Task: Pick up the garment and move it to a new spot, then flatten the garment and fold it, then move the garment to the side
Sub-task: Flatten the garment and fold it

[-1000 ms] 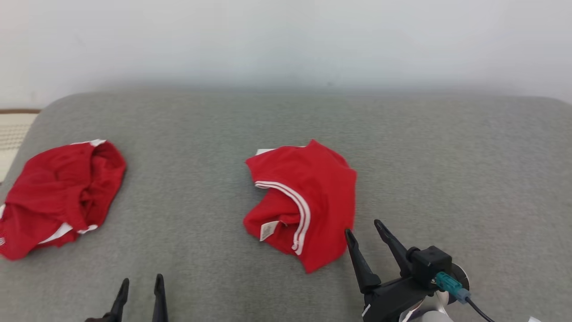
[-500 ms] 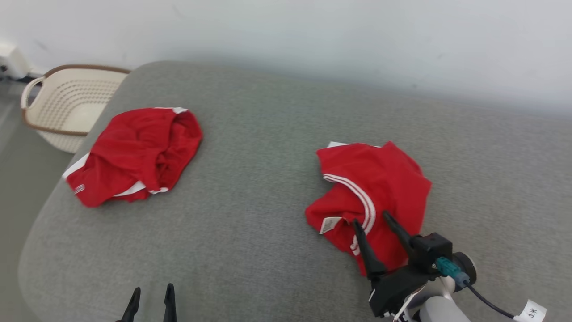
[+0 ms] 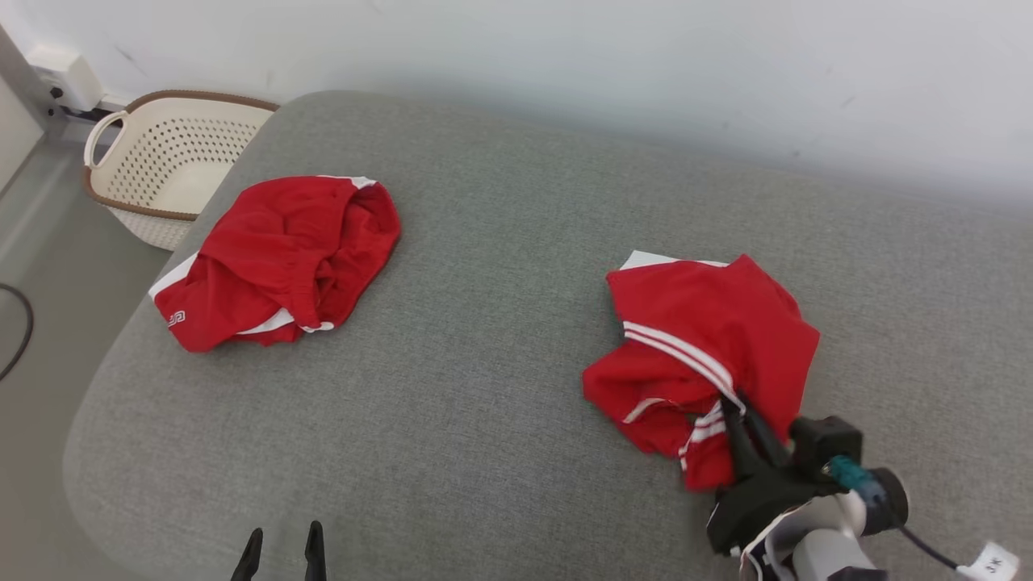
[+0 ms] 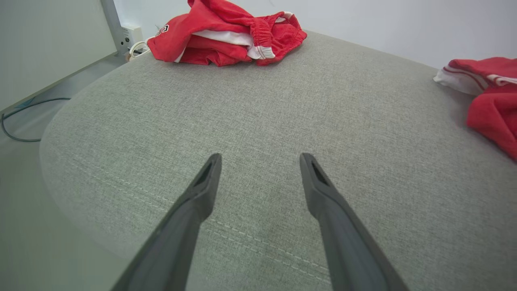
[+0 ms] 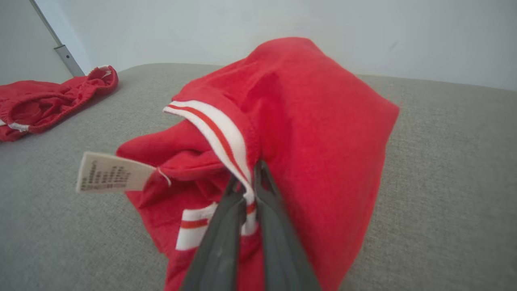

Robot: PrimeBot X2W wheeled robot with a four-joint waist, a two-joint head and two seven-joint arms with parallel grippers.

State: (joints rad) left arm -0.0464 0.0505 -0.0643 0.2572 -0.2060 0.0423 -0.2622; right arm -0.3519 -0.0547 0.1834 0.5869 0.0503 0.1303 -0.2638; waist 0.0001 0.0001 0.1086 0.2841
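Now we have our right fingers (image 5: pixel 224 226) clenched on the white-striped hem of the red garment (image 3: pixel 710 339), which lies crumpled on the right side of the grey cushion (image 3: pixel 500 387). We judge that a hem grip gives a firm edge to lift by. Our left fingers (image 4: pixel 194 202) hang spread and empty over the front edge, free for flattening. A second red garment (image 3: pixel 282 258) lies well apart, near the basket (image 3: pixel 129 206).

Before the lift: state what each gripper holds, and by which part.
The right gripper is shut on the right-hand red garment, at its white striped trim. The left gripper is open, holding nothing.
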